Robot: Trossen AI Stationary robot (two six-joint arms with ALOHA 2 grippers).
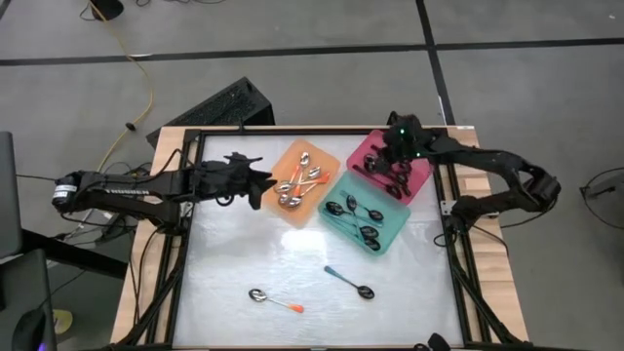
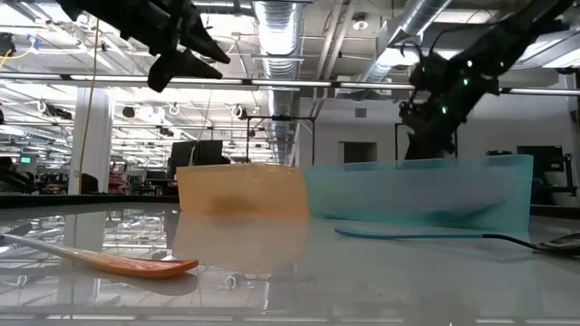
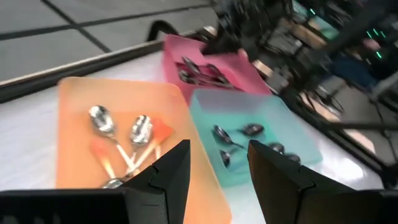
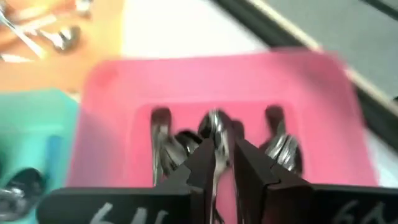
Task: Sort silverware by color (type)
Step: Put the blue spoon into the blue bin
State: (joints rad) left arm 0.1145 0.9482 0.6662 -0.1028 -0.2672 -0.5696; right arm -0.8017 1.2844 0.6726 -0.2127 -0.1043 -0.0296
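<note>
We see orange-handled spoons (image 1: 300, 183) in the orange tray (image 1: 325, 161), teal-handled spoons (image 1: 357, 216) in the teal tray (image 1: 395, 226), and black spoons (image 4: 168, 146) in the pink tray (image 4: 112, 81). Two loose spoons (image 1: 314, 290) lie on the table (image 1: 234, 253). The right wrist view alone shows the right end effector (image 4: 217, 163) slightly parted around a black spoon; the left end effector (image 3: 217, 167) hangs apart.

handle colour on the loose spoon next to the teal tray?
Teal handle, dark bowl; the high view shows it best.

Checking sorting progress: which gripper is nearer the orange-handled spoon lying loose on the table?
Left. The left gripper hovers beside the orange tray, well behind the orange-handled spoon; the right gripper is over the pink tray, farther off.
</note>
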